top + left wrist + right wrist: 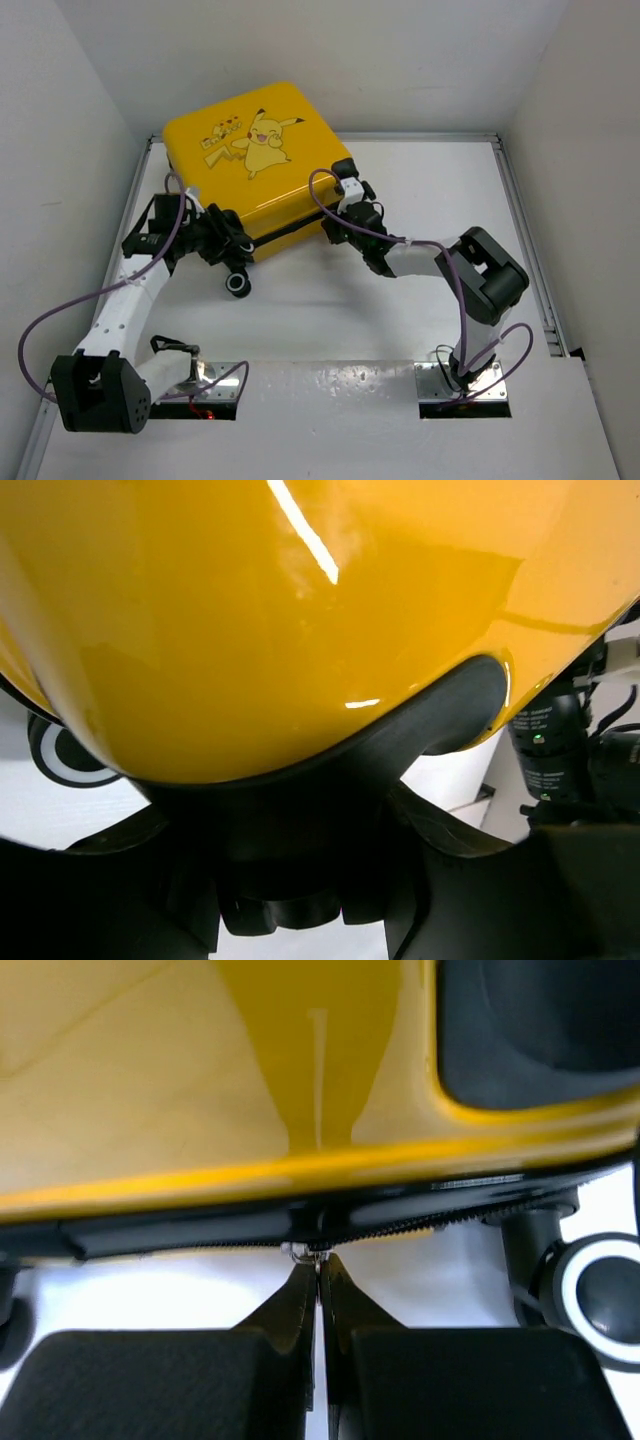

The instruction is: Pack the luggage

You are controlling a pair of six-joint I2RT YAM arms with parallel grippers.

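The luggage [250,150] is a yellow hard-shell case with a Pikachu print, lying flat and closed at the back left of the table. My left gripper [222,240] is at its front left corner. In the left wrist view the yellow shell [300,630] fills the top, and the gripper [285,815] has its fingers [440,830] set against either side of the black wheel mount. My right gripper [340,215] is at the front right edge. There it [320,1260] is pinched shut on the small metal zipper pull [312,1252] under the black zipper line of the case [200,1080].
A black-and-white wheel [238,285] sticks out of the case's front edge toward the arms; another wheel [600,1295] shows at the right of the right wrist view. White walls enclose the table on three sides. The right arm's elbow [490,270] is bent at mid-right.
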